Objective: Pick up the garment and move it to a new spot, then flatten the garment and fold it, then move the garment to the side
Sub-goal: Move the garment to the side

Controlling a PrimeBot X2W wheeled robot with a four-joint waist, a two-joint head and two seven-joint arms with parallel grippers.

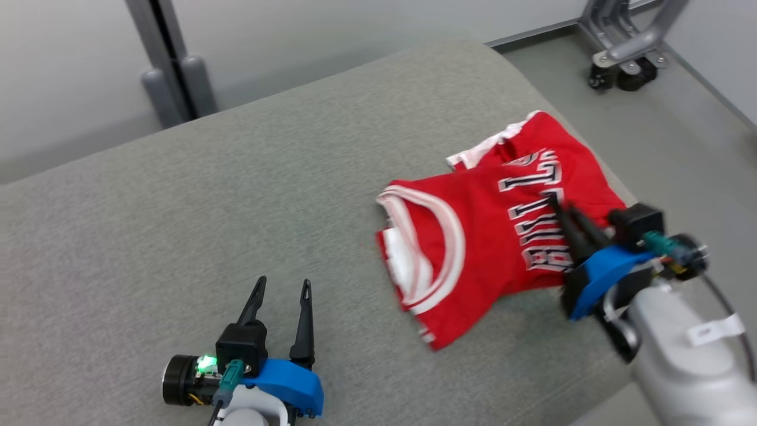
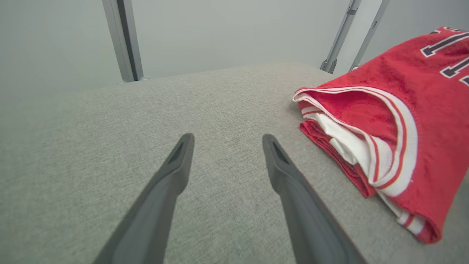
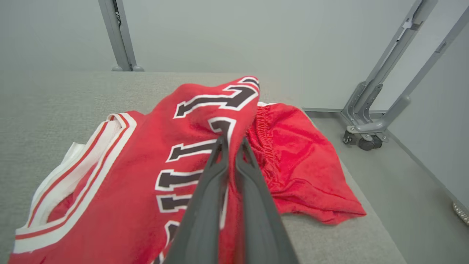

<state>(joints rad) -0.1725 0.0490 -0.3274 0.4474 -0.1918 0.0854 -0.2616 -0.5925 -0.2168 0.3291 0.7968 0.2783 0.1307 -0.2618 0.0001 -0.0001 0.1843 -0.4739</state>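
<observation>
The red jersey lies rumpled by the grey table's right edge, the right gripper pinched shut on a fold of its lettering, the left gripper wide open over bare table: the fold seems already lifted, next calling for a clean release

The basketball jersey is red knitted cloth with a soft, slightly fuzzy matt face. Its neck trim is ribbed white-and-red cloth, and its lettering is flat dark print edged in white. The desk is covered in grey woven cloth, matt and finely grained. The fingers of the left tool and right tool are dark matt plastic. The tool mounts are smooth blue plastic. The frame post is grey metal with a satin finish.
</observation>
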